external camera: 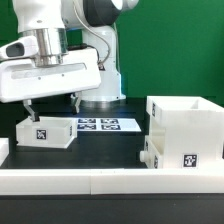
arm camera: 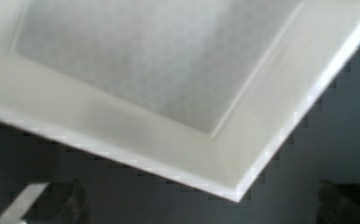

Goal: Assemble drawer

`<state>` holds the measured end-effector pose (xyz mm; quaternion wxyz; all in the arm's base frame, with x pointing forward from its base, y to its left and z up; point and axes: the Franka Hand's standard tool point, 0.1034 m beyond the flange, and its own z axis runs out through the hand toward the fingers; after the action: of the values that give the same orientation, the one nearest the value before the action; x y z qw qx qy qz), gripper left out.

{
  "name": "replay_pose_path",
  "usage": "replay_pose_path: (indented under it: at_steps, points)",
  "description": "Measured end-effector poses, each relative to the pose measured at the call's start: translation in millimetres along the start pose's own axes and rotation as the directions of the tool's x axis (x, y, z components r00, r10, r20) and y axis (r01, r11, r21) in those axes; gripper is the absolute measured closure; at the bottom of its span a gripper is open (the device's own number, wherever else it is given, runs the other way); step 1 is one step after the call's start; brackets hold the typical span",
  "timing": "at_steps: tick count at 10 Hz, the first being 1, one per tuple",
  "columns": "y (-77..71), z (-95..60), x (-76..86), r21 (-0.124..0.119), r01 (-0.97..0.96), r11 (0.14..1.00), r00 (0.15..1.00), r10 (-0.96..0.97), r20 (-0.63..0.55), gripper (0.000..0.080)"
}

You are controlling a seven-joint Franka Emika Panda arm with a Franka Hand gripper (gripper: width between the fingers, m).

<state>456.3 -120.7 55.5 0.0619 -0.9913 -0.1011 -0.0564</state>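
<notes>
the small tray sits open side up on the black table at the exterior view's left. its long axis runs across that view and its tagged long wall faces the camera. the gripper hangs just above it, spread wide and holding nothing. the tall housing stands well apart at the exterior view's right, hollow upward, tag toward the camera. the marker board lies between them, the white rail in front. only the wrist view looks down into the tray's hollow, blurred and set diagonally, one corner between the fingertips. only the exterior view shows the housing.
</notes>
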Motion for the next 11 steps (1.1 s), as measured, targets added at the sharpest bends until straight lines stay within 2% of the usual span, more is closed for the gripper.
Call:
replay_pose_path:
  at_steps: [2,5,9,11]
  points:
    - [-1.6,0.3,0.6,-0.007,-0.133,0.991,0.991,0.133,-0.007,0.0151]
    - [-17.5,12.0,-9.2,-0.031,-0.377,0.926,0.926,0.377,-0.019,0.0151]
    - [-18.5,36.3,-28.3,-0.058,-0.363,0.930,0.932,0.361,-0.037,0.0151]
    - [-17.0,46.1,-35.7,-0.062,-0.353,0.934,0.936,0.351,-0.036,0.0151]
